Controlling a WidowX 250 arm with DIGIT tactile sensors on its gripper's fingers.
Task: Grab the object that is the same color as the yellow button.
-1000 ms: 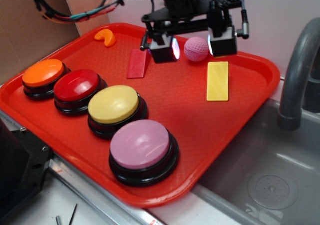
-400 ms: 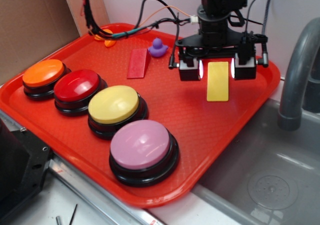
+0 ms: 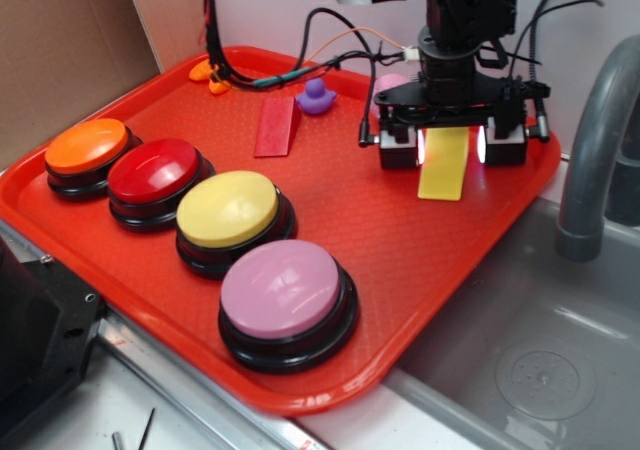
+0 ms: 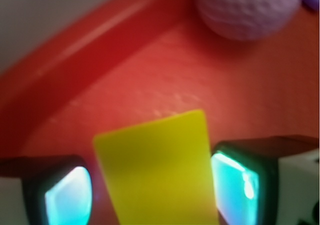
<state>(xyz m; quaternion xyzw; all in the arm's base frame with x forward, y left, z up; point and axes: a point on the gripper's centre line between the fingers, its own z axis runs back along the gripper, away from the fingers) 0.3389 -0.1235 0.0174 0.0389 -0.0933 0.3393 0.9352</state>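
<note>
Yellow block seems light, stiff and smooth, so it may slip if the pads press only its corners. It is also thin at the front and taller at the back, and lies on the red tray, so the pads must come down almost to the tray floor and take it by its two long edges, near the middle of its length.

The block is a plain wedge with a sloping rectangular top, and its colour matches the dome of the yellow button. Relative to this button, the block lies far to the right and a little further back, close to the right rim of the tray.

The pincer is released. Its two fingers stand on both sides of the block, one at each long edge, and the wrist view shows a small gap on each side. It grasps nothing yet.

A pink dimpled ball rests just behind the block.
</note>
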